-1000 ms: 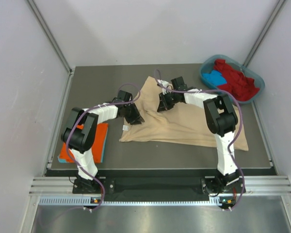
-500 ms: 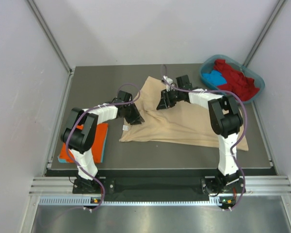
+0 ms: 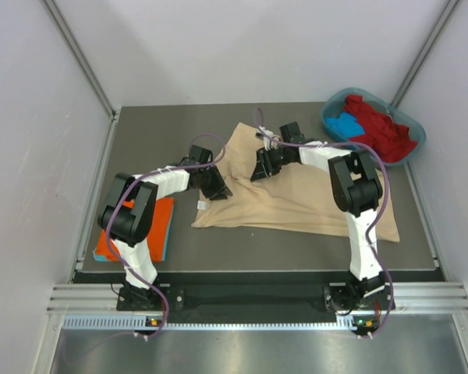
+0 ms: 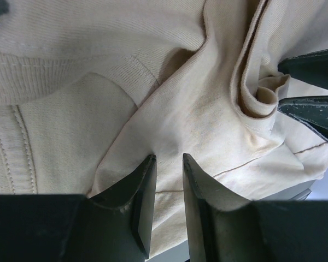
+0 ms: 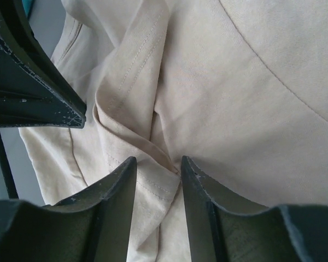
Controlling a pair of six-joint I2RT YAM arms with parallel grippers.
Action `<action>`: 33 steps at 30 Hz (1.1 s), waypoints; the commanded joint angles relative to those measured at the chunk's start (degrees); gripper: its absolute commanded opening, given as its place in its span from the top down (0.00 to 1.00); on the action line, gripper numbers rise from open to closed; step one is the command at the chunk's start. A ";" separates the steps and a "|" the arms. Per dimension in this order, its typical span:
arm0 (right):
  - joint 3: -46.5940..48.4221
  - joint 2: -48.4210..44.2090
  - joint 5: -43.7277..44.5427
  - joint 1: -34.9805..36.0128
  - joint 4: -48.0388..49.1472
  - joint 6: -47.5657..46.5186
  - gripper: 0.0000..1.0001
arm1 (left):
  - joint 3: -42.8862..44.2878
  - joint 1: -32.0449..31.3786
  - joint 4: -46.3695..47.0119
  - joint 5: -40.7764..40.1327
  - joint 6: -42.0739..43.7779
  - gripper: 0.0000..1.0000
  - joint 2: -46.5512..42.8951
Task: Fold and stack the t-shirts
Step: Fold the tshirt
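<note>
A beige t-shirt lies spread and rumpled across the middle of the table, its small white neck label at the left edge. My left gripper rests low on the shirt's left part. Its jaws stand a little apart over rumpled cloth, pinching nothing. My right gripper sits at the shirt's upper middle, open, astride a stitched hem fold. An orange and a blue t-shirt lie folded in a stack at the left. Red and blue t-shirts fill the tub.
The teal oval tub stands at the table's back right corner. The table's left rim runs close beside the folded stack. White walls enclose the table on three sides. The two grippers are close together, each seeing the other's fingers.
My right gripper has opened and let go of the beige shirt's fold, and its wrist shifted slightly. The left arm has not moved.
</note>
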 commanded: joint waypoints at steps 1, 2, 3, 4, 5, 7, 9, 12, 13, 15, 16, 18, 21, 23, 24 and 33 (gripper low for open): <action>2.42 1.65 -1.89 0.92 -1.73 -2.46 0.62 | -0.72 -0.04 -2.69 -5.00 1.25 0.68 1.78; 2.42 1.57 -2.24 1.00 -1.55 -2.47 0.64 | -0.54 -0.04 -2.78 -5.08 1.25 0.68 1.78; 2.42 1.39 -2.59 0.92 -1.55 -2.47 0.66 | -0.46 -0.04 -2.70 -5.17 1.25 0.68 1.78; 2.24 1.21 -3.03 1.09 -1.55 -2.47 0.70 | -0.45 -0.04 -2.78 -5.26 1.16 0.68 1.78; 2.15 1.13 -2.95 1.09 -1.38 -2.38 0.72 | -0.45 -0.04 -2.78 -5.35 1.16 0.68 1.87; 2.15 0.86 -2.25 1.09 -1.02 -2.20 0.82 | -0.37 -0.04 -2.70 -5.35 1.07 0.68 1.87; 1.89 0.51 -1.54 1.18 -0.41 -2.03 0.89 | -0.45 -0.04 -2.78 -5.35 1.07 0.68 1.87; 0.84 -1.24 1.00 1.09 1.78 -0.28 0.97 | -0.54 -0.04 -3.31 -5.96 1.16 0.68 1.61; 0.23 -1.86 1.97 0.92 2.75 0.17 0.97 | -0.54 -0.04 -3.75 -6.31 1.25 0.68 1.52; -1.71 -3.26 4.69 0.74 5.56 1.48 0.98 | -0.54 -0.04 -5.15 -7.80 1.51 0.68 1.43; -2.41 -4.92 5.66 0.65 6.27 1.75 0.97 | -0.63 -0.04 -5.68 -8.42 1.60 0.68 1.34; -4.52 -6.60 7.68 0.48 8.55 2.36 0.92 | -1.24 -0.04 -5.95 -10.00 1.34 0.68 0.99; -5.93 -8.98 8.92 0.21 10.58 2.63 0.91 | -2.30 -0.04 -5.77 -10.36 0.90 0.68 0.29; -6.37 -9.33 9.62 0.04 11.54 2.63 0.95 | -2.30 -0.04 -6.04 -10.44 0.81 0.68 0.37; -6.55 -9.51 9.97 0.13 11.81 4.46 0.97 | -2.39 -0.04 -6.04 -10.71 0.81 0.68 0.29; -8.92 -11.00 15.59 0.13 14.27 5.88 1.00 | -3.44 -0.04 -6.39 -12.20 0.37 0.68 -0.59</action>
